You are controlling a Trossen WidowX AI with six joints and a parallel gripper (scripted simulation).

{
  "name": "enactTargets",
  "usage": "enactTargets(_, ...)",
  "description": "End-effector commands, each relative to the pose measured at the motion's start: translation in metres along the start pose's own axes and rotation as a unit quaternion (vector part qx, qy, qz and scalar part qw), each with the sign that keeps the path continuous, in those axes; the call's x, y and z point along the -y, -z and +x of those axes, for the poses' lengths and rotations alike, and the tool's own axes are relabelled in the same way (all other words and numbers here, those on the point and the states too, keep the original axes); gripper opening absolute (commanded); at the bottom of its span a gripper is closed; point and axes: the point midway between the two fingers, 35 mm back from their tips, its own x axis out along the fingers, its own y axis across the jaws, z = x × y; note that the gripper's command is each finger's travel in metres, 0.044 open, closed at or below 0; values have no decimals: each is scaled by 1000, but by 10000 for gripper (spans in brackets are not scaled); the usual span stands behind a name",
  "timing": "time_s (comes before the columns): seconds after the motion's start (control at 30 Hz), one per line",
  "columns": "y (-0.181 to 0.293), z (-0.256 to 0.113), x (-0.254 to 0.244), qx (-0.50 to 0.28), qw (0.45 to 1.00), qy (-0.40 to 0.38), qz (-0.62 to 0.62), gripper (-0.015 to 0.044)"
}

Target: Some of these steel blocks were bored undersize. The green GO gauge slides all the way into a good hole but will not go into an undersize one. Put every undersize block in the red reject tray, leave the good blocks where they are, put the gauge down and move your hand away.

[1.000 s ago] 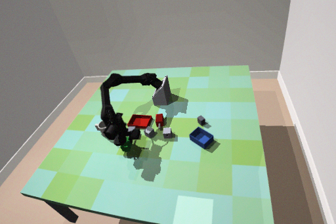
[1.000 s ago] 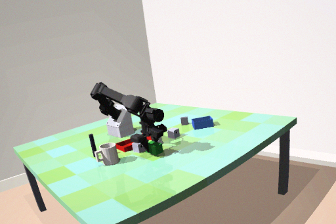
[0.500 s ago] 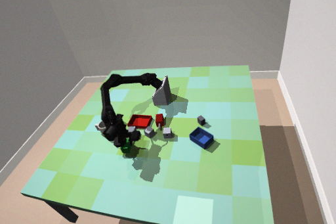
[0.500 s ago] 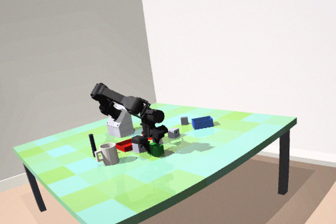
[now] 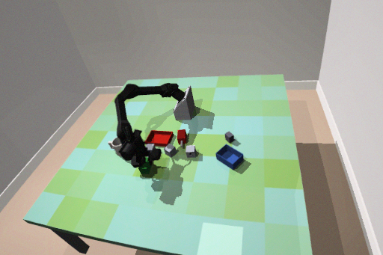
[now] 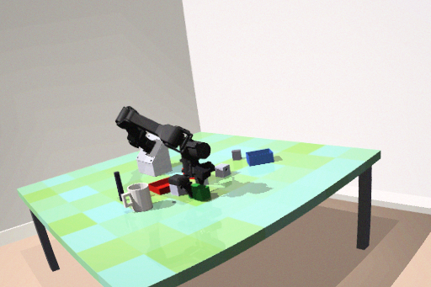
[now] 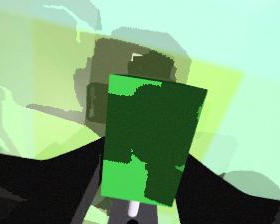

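I bring my arm (image 5: 143,90) (image 6: 143,124) over the near left, its gripper (image 5: 145,158) (image 6: 197,183) (image 7: 143,141) clamped on the green gauge (image 5: 145,167) (image 6: 201,192) (image 7: 153,130), presumably so its pin stays free for probing. The red tray (image 5: 160,138) (image 6: 159,187) lies beyond, handy for rejects. The left pale block (image 5: 150,147) (image 6: 177,189) sits beside it; I can't tell which hole comes next.

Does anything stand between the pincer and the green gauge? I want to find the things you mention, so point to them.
Nothing visible does. The pincer (image 5: 146,158) (image 6: 195,184) (image 7: 143,141) is shut on the gauge (image 5: 145,167) (image 6: 201,192) (image 7: 148,127), and the wrist view shows no block or other object between them.
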Motion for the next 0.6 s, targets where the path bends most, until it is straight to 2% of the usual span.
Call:
enactTargets(0.0, -1, -5, 3, 7, 1000, 1, 2, 0)
enactTargets(0.57, 8, -7, 5, 7, 1000, 1, 2, 0)
